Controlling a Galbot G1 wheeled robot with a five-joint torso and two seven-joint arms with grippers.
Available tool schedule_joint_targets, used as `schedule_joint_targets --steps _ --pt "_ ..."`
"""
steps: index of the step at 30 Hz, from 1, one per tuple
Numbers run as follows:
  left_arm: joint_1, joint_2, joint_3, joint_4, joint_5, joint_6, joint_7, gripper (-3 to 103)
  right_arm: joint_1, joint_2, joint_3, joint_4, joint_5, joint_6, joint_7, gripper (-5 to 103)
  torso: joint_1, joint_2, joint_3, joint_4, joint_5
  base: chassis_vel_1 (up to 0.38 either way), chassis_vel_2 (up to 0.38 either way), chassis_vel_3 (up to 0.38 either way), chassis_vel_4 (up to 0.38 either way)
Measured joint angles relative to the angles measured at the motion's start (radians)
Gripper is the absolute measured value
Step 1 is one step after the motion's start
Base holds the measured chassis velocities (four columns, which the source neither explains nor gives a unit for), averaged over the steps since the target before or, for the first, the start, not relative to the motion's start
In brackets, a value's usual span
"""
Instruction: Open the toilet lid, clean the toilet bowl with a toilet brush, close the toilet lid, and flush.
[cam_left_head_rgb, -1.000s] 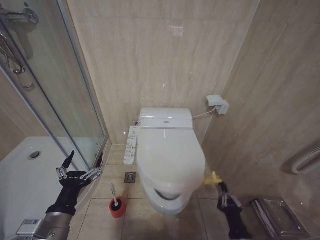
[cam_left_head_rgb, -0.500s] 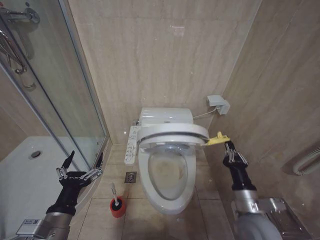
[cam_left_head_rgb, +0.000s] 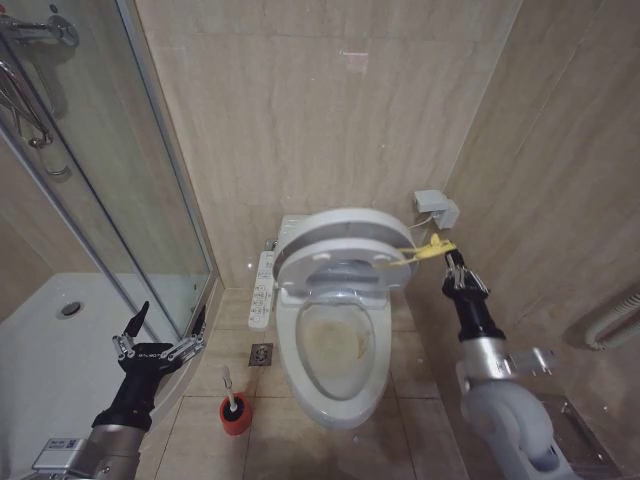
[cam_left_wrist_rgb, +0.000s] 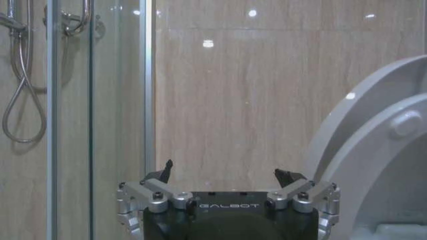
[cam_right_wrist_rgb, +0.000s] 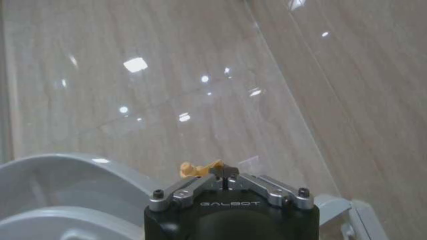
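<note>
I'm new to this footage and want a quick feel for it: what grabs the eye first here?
The toilet lid is partly raised and still on its way up, the right gripper shut on the yellow tab at its edge. Below, the toilet bowl shows yellowish-brown stains. The left gripper hangs open by the shower's glass door.

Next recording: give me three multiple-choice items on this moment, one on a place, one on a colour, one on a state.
1. Where does the toilet brush stand?
A. in the bowl
B. in its holder on the floor by the shower
C. in the left gripper

2. What colour is the brush holder?
A. red
B. blue
C. white

3. How is the toilet lid?
A. flat down
B. raised, with the right gripper at the yellow tab
C. taken off

Key: B, it sits in the cup on the tiles; A, the cup is red; B, the stained toilet bowl lies exposed.
</note>
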Motion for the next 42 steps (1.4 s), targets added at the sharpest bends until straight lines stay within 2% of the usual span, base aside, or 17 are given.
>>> schedule_joint_targets --steps 12,18,28,35,42 --pt "0.000 0.000 0.000 0.000 0.000 0.000 0.000 100 0.333 0.042 -0.082 -0.248 -0.006 -0.020 0.022 0 0.000 0.000 0.000 -0.0004 -0.0002 0.000 0.000 0.000 0.000" --pt "0.000 0.000 0.000 0.000 0.000 0.000 0.000 100 0.559 0.083 -0.144 -0.448 -0.070 -0.009 0.028 0 0.000 0.000 0.000 -0.0005 0.0000 0.000 0.000 0.000 0.000" --pt "0.000 0.000 0.000 0.000 0.000 0.000 0.000 100 0.823 0.129 -0.221 -0.740 -0.165 0.033 0.024 0 0.000 0.000 0.000 -0.0002 0.0000 0.000 0.000 0.000 0.000" --pt "0.000 0.000 0.000 0.000 0.000 0.000 0.000 100 0.923 0.144 -0.244 -0.837 -0.217 0.054 0.020 0 0.000 0.000 0.000 0.0003 -0.0001 0.000 0.000 0.000 0.000" --pt "0.000 0.000 0.000 0.000 0.000 0.000 0.000 100 0.922 0.142 -0.239 -0.851 -0.260 0.059 0.037 0 0.000 0.000 0.000 -0.0002 0.0000 0.000 0.000 0.000 0.000"
